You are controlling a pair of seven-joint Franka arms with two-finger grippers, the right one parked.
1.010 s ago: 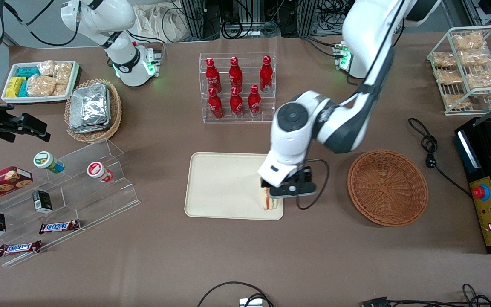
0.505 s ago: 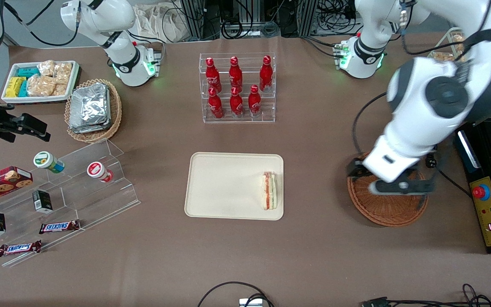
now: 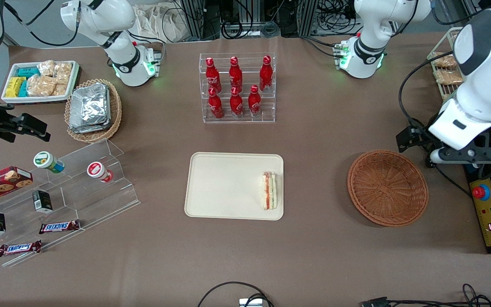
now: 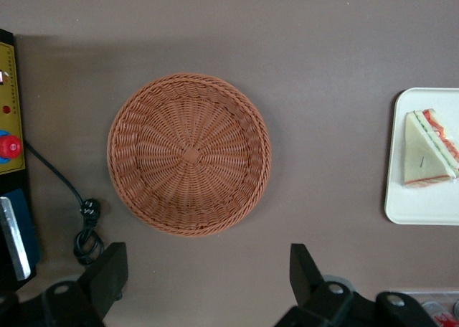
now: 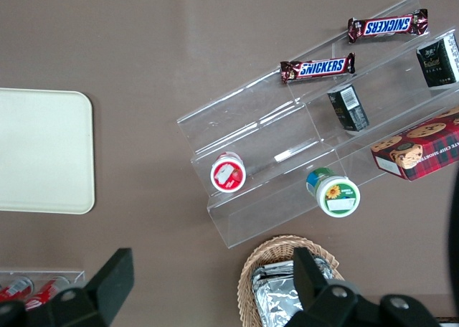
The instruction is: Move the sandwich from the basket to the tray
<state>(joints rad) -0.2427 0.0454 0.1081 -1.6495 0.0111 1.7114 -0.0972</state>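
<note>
We see the sandwich (image 3: 269,190) lying on the tray (image 3: 224,187), near the edge closest to the basket (image 3: 387,187) — which holds nothing. The end effector (image 3: 458,154) hangs spread wide and unladen beside the basket, toward the working arm's end of the worktop; we judge the task done.

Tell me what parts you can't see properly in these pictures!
- The tray: the left wrist view cuts it off at the picture's edge, though the sandwich on it shows whole.
- The hand: only two dark fingers, spread apart with nothing between, show in the left wrist view; the front view has the arm covering most of it, above the table beside the basket.
- The sandwich's filling: too small in the front view to name.
</note>
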